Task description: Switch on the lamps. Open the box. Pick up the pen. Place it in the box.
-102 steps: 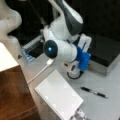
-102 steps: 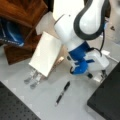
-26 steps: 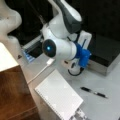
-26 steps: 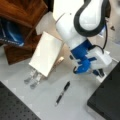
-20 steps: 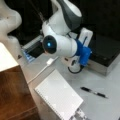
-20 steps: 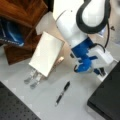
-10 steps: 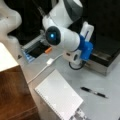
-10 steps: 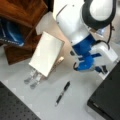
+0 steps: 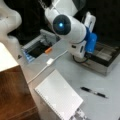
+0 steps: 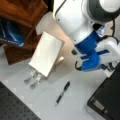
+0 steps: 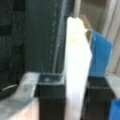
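The grey table (image 9: 62, 67) carries everything, and the white arm (image 9: 72, 27) with its blue wrist leans across the middle of it toward the box. At the table's edge on a front view's left stands the pale cream lamp (image 9: 7, 22), seen only in part. Its thin cord (image 9: 37, 73) runs over the table to a small switch block (image 9: 50, 61), and I cannot tell whether the lamp is lit, so that step cannot be judged. The box (image 9: 102, 66) sits at the table's edge on a front view's right, and in a front view its black lid (image 10: 107, 95) fills the bottom right corner. Pale strips show above the dark rim, yet I cannot tell whether the lid is raised, and opening it looks like the step in hand. A white notepad (image 9: 58, 97) lies near the table's edge at a front view's bottom, and a grey tray (image 9: 31, 46) with an orange item (image 9: 48, 50) lies toward the far left corner. The pen (image 9: 94, 92) lies flat on the bare table, apart from the box and the arm, in both front views (image 10: 62, 93), so picking it up and boxing it are not yet done. In the wrist view the pincer (image 11: 75, 92) has its two black pads (image 11: 51, 96) drawn in against an upright white piece, probably the latch (image 11: 76, 57), beside the dark lid.
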You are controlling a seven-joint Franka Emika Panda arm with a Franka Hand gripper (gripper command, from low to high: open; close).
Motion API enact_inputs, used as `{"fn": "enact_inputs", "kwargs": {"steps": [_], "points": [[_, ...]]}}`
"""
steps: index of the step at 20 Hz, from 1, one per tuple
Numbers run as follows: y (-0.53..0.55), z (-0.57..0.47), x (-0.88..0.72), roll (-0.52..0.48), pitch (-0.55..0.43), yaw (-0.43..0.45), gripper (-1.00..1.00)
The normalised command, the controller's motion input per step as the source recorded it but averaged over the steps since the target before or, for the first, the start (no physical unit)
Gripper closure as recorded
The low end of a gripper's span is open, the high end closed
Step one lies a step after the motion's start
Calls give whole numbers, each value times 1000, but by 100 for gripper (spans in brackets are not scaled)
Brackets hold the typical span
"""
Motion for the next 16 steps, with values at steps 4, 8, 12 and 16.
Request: {"fn": "enact_inputs", "kwargs": {"steps": [4,8,12,16], "points": [[592,261,214,-116,137,290,100],[636,310,212,-103,137,259,100],[625,259,196,-114,138,214,100],[597,238,167,-85,135,157,100]]}}
